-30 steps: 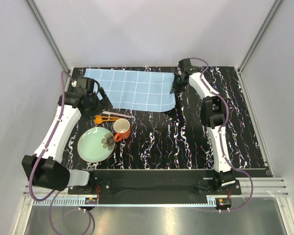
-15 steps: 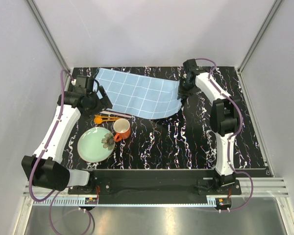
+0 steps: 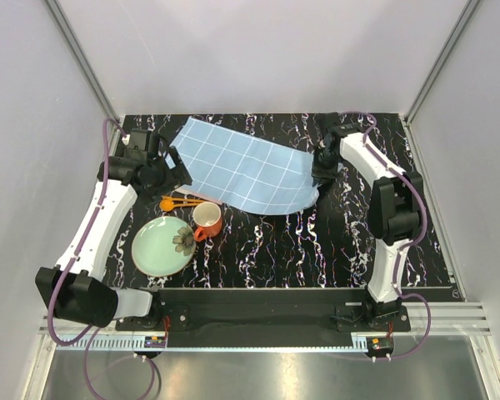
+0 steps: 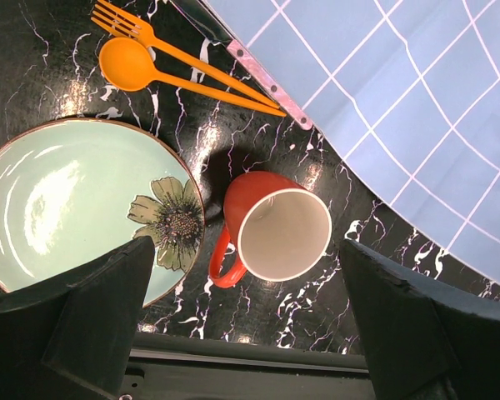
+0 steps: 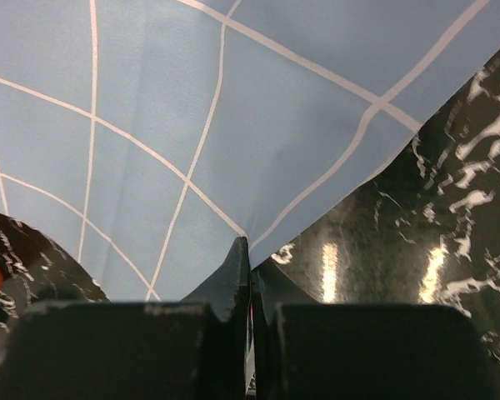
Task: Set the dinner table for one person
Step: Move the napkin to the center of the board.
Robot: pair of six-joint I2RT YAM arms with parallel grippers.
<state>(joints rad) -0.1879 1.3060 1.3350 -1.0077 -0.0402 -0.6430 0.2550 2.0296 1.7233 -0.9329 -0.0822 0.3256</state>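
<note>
two tools at placemat point(image 3: 242, 167) on desk point(image 3: 317, 242): right tool point(image 5: 248, 250) pinched tight on right corner; left tool point(image 3: 170, 170) spread wide, empty, by left edge.

The top camera is looking steeply down from behind the arms, taking in the whole worktop point(image 3: 267, 250). The left wrist camera is facing down close above the mug point(image 4: 283, 233); the right one is sitting nearly against the mat point(image 5: 150, 125), which all three are sharing.

Bright even light, glare on the dinner table point(image 5: 329, 271), soft shadows
</note>
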